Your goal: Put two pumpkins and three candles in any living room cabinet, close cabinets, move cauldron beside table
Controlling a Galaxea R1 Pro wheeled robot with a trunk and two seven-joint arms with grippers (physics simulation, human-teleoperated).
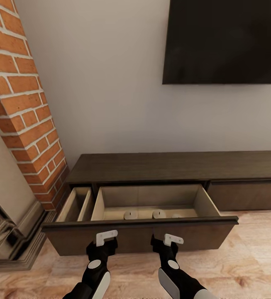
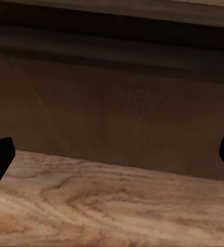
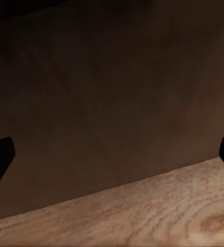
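The head view takes in the whole setting: the long dark-brown cabinet [image 1: 181, 166] against the pale wall, with its wide drawer [image 1: 152, 203] pulled out towards the robot and a narrower compartment open just beside it on the brick fireplace [image 1: 25, 120] side. Inside the drawer, on its pale floor near the drawer front [image 1: 139, 234], stand the candles [image 1: 130, 214]; two stubby tops are plain, while a third beside them is mostly hidden by the front edge and hard to make out. A dark screen [image 1: 224, 41] hangs on the wall above the cabinet, cut off by the picture's border.

Both arms reach to the drawer front, the left claw [image 1: 106, 237] and right claw [image 1: 172, 239] held close against it, low near the plank floor [image 1: 251, 249]. From the head camera their fingers are hidden behind the wrists.

The wrist views give what the head view cannot: each looks straight at the dark wood front over the floor, with the left claw [image 2: 112, 154] and right claw [image 3: 112, 154] showing only black fingertips at opposite edges, spread wide and holding nothing.
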